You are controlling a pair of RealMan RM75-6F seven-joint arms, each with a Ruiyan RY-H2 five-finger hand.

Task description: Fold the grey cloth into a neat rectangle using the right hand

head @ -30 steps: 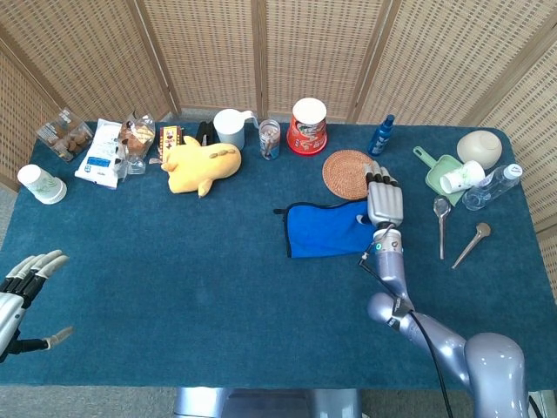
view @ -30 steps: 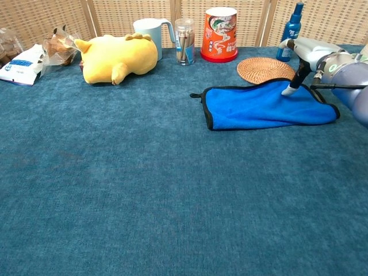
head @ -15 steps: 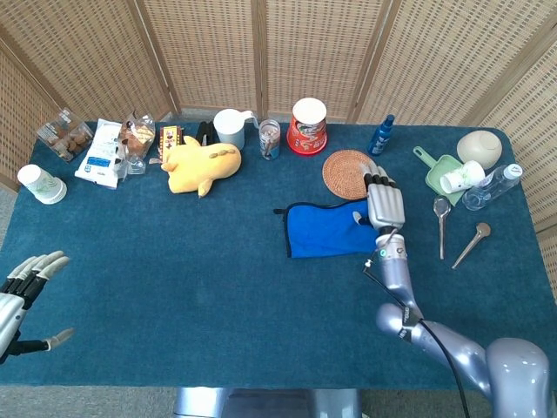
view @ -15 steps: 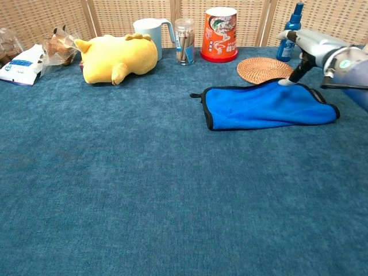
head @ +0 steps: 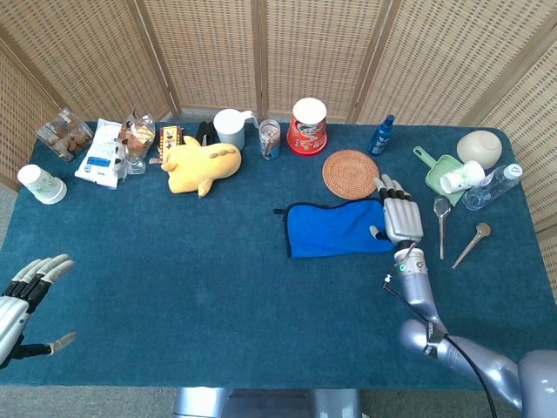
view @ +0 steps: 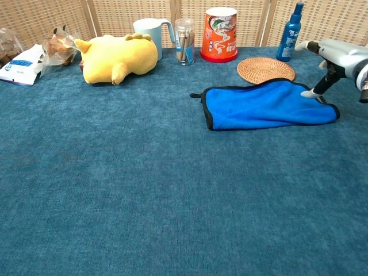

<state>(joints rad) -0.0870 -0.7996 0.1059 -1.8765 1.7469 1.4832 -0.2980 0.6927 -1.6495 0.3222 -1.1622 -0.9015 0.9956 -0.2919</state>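
The cloth (head: 335,228) is blue with a dark hem and lies folded flat on the table, right of centre; it also shows in the chest view (view: 267,104). My right hand (head: 401,218) hovers at the cloth's right end, fingers stretched out and apart, holding nothing. In the chest view the right hand (view: 339,56) has its thumb tip down at the cloth's right edge. My left hand (head: 23,292) is at the near left table edge, far from the cloth, fingers spread and empty.
A woven coaster (head: 350,173) lies just behind the cloth, with a blue bottle (head: 381,135) and a red tub (head: 308,125) further back. Two spoons (head: 442,223) and a green tray (head: 432,174) are to the right. A yellow plush (head: 202,164) sits back left.
My right hand has slid to the right, from over the cloth's right part to its right edge. The cloth's far right corner lies as before. The left hand barely moved.
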